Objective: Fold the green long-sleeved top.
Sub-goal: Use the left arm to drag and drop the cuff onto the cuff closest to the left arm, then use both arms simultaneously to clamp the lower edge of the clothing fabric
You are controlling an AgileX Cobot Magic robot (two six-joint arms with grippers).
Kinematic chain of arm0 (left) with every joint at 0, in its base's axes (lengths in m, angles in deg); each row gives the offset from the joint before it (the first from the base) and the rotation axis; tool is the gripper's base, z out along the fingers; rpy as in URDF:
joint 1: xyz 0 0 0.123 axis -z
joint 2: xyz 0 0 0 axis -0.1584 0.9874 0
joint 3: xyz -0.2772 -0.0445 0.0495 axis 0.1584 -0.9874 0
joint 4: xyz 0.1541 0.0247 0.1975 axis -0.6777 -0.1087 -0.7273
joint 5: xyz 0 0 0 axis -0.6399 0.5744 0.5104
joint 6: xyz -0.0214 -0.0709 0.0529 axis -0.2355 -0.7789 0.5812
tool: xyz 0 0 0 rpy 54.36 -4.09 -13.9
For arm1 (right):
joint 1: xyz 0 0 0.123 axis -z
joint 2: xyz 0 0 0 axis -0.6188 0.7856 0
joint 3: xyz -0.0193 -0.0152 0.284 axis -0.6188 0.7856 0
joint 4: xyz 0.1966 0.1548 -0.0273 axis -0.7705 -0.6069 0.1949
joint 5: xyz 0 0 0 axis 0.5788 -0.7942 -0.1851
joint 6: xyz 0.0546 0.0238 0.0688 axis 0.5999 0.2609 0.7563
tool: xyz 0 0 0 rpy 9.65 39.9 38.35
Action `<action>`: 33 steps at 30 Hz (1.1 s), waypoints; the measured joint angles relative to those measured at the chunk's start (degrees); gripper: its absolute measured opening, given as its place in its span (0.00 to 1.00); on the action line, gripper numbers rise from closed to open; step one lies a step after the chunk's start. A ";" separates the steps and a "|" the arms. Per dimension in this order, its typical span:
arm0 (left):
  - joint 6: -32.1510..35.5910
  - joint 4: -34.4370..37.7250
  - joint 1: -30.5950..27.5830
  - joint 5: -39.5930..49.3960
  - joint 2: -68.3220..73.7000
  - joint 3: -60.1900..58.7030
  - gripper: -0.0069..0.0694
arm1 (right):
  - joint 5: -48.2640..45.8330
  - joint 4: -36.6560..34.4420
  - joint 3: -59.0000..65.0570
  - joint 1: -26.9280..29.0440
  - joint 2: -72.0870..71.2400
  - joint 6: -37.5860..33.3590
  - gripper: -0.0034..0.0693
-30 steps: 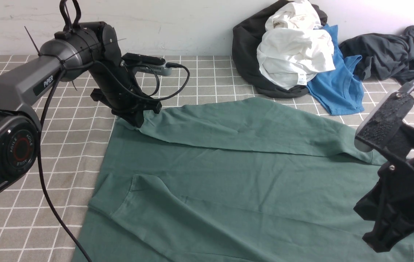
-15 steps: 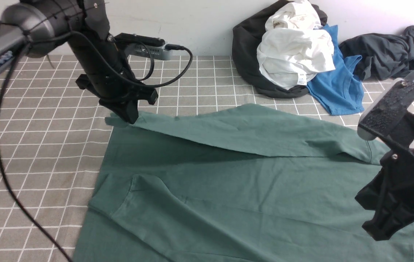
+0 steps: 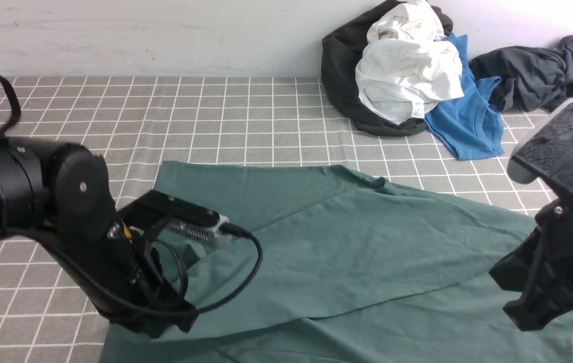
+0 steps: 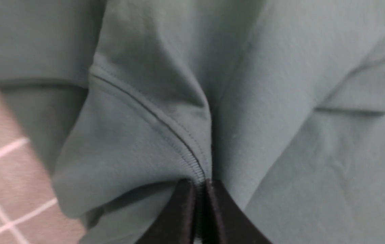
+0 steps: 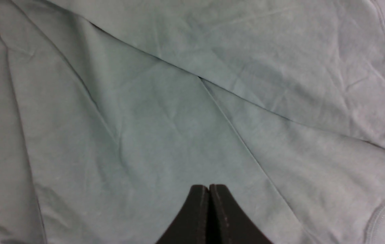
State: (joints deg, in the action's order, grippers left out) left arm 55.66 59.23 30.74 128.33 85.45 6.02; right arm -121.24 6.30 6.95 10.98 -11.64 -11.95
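The left gripper now sits nearer the robot, jaws pinching the top by its hem — pulling the far edge over to fold; the right gripper hangs closed, empty.

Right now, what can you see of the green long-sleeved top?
The green long-sleeved top looks like a soft, matte knit with stitched seams. It lies on the grey checked tablecloth, its far part folded forward over the body in a slanted, wrinkled flap. The left tool pinches a seamed edge at its near-left corner.
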 joint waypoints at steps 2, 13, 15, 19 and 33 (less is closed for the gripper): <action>0.00 -0.09 0.36 -1.84 0.20 -1.74 0.10 | -0.64 -0.64 0.00 0.00 0.00 0.06 0.03; -0.06 -6.78 0.36 0.55 0.45 -2.09 0.42 | -10.21 -5.97 0.00 -0.11 -0.93 -0.92 0.03; -0.06 -7.16 0.36 2.70 0.25 -2.09 0.49 | -11.01 -7.06 0.00 -0.38 -1.54 -1.75 0.03; 0.43 -6.60 2.42 10.43 -3.33 -2.13 0.62 | -11.41 -9.44 0.00 -4.36 -4.77 -2.58 0.03; 14.75 -7.07 25.54 4.24 -8.64 -22.18 0.64 | -12.10 -9.65 0.00 -8.53 -10.86 -2.64 0.03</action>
State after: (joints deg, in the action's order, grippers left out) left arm 70.41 52.16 56.28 132.58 76.81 -16.16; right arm -133.34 -3.35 6.95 2.46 -22.49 -14.59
